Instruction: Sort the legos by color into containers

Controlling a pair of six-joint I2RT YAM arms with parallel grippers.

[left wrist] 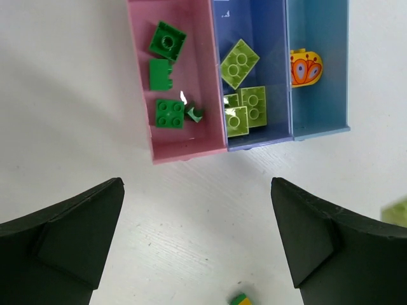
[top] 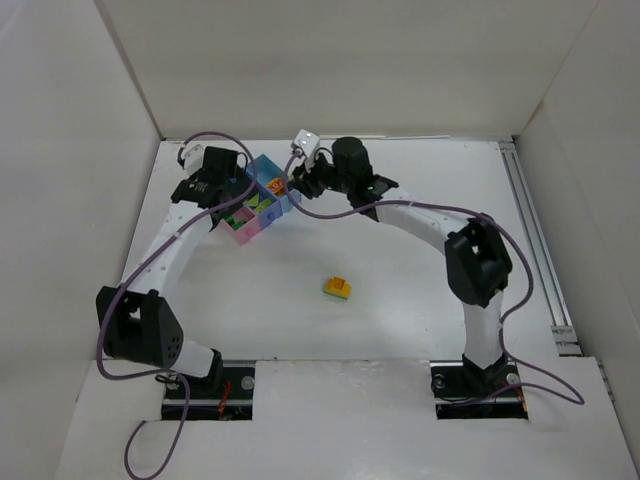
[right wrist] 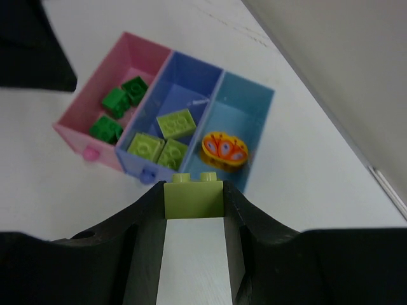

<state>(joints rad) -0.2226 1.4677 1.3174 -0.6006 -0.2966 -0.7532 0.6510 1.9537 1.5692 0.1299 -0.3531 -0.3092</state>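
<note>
The tray has a pink compartment (left wrist: 202, 76) with several dark green legos (left wrist: 169, 113). Its middle blue compartment (left wrist: 275, 38) has three lime legos (left wrist: 240, 63), and its light blue one (left wrist: 331, 95) has an orange-yellow printed piece (left wrist: 305, 68). My left gripper (left wrist: 196, 185) is open and empty, high over the table just short of the tray (top: 243, 236). My right gripper (right wrist: 194, 190) is shut on a lime lego (right wrist: 194, 198), held above the table near the tray's blue side (right wrist: 191, 89). A loose orange-yellow and green lego (top: 337, 288) lies mid-table, and it shows at the bottom edge of the left wrist view (left wrist: 238, 300).
White walls enclose the table on the left, back and right. A metal rail (top: 535, 240) runs along the right side. Purple cables (top: 330, 212) hang from both arms near the tray. Both grippers (top: 225, 195) (top: 297, 180) crowd the tray from either side.
</note>
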